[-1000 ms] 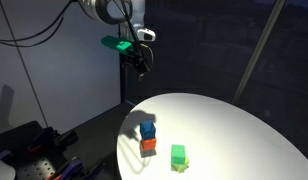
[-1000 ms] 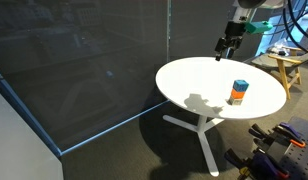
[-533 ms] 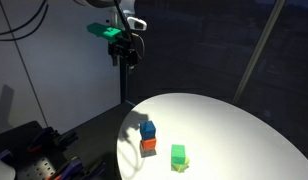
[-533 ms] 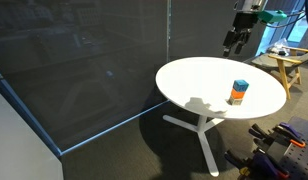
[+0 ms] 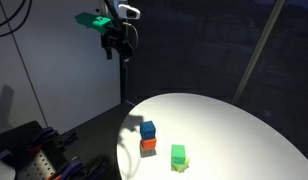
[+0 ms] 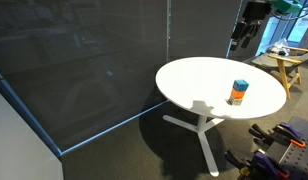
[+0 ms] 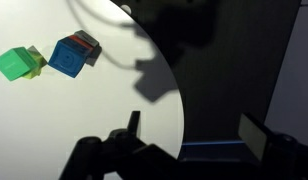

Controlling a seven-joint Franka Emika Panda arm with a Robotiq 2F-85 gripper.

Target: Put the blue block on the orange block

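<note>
Pincer [image 5: 115, 48] now higher, farther from blue block [image 5: 147, 129] atop orange block [image 5: 148, 145]

Bare table [image 5: 234, 120] around blue block [image 5: 147, 129]; green block [image 5: 178, 155] near.

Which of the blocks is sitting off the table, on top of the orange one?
The blue block: it rests on the orange block, while the green block sits on a yellow block beside the stack.
</note>
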